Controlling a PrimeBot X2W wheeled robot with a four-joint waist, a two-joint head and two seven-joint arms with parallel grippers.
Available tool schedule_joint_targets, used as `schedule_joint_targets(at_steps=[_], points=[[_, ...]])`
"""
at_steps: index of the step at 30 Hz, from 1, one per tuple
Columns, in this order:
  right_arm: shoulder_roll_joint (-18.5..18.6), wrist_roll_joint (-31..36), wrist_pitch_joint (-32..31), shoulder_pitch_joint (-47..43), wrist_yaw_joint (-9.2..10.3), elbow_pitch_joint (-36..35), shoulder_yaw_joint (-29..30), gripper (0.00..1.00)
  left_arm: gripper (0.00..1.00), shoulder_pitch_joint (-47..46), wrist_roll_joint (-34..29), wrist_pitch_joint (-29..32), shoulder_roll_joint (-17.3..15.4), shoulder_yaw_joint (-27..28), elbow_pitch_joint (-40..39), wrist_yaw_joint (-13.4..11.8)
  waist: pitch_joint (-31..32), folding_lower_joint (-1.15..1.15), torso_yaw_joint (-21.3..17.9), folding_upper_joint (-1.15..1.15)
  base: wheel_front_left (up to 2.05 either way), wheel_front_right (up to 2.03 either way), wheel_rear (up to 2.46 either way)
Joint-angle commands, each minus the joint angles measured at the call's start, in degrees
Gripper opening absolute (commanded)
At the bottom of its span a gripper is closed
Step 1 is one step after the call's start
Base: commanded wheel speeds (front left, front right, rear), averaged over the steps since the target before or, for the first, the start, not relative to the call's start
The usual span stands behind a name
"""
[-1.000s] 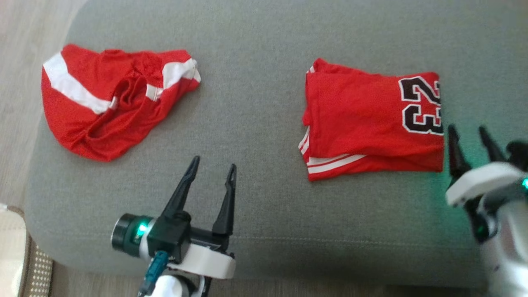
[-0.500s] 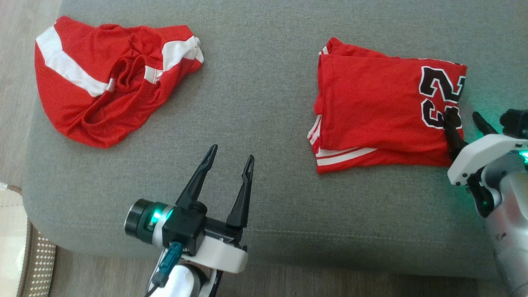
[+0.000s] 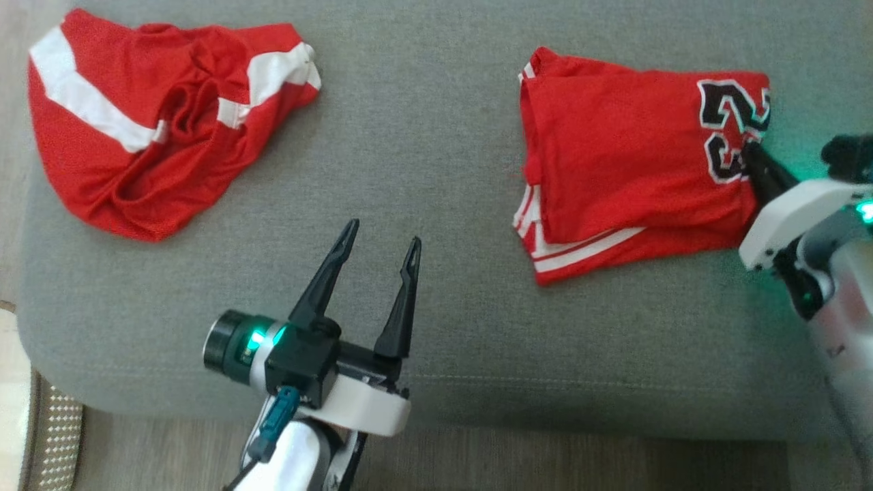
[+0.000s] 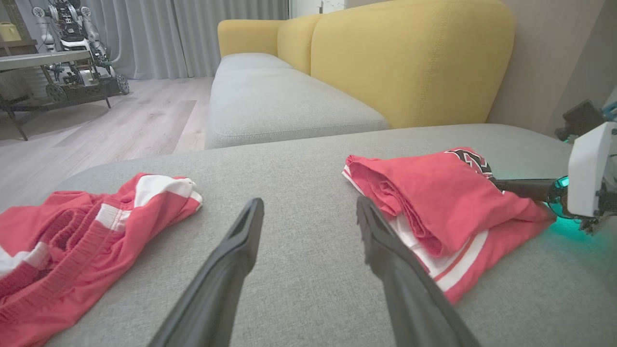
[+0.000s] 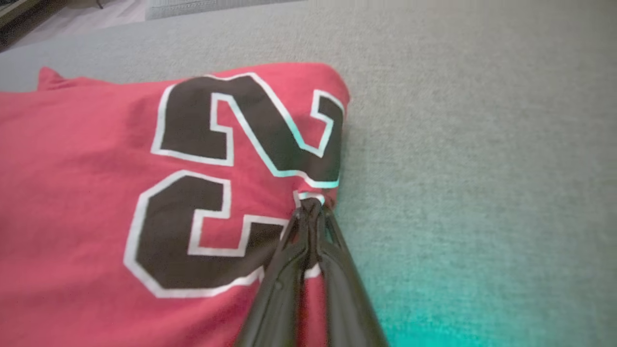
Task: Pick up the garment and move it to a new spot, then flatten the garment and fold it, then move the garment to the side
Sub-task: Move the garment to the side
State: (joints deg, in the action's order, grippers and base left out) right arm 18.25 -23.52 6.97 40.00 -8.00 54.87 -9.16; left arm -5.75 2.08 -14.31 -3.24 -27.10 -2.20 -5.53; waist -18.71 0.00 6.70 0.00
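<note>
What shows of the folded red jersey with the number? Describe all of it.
The folded jersey is red, soft-looking fabric with a black, white-edged 23 and white stripes along one edge. It lies in rumpled layers on the grey cushion. The right gripper is shut on its edge beside the numerals.

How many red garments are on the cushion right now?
2. A crumpled red-and-white garment lies at the left end of the cushion; a folded red jersey lies toward the right, its numbered edge pinched in the right gripper. Anything beneath them would be hidden.
</note>
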Motion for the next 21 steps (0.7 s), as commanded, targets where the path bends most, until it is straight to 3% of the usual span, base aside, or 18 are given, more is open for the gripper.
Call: schedule_joint_targets(at_steps=[1, 12, 21], points=[[1.81, -0.24, 0.46, 1.14, 0.52, 0.02, -0.86, 0.00, 1.00, -2.16, -0.72, -0.69, 0.36, 1.63, -2.33, -0.11, -0.88, 0.00, -0.69, 0.00, 0.00, 0.00, 0.00], [8.55, 1.15, 2.93, 10.29, 0.52, -0.80, -1.00, 0.00, 1.00, -6.01, -2.18, -0.69, 0.01, 1.25, -6.27, 0.93, -4.93, 0.00, -4.66, 0.00, 0.00, 0.00, 0.00], [13.05, 1.28, 3.28, 18.55, 0.52, -2.28, 3.47, 0.00, 1.00, -10.76, -3.86, -0.69, -1.20, -0.78, -8.79, 1.42, -10.96, 0.00, -9.21, 0.00, 0.00, 0.00, 0.00]])
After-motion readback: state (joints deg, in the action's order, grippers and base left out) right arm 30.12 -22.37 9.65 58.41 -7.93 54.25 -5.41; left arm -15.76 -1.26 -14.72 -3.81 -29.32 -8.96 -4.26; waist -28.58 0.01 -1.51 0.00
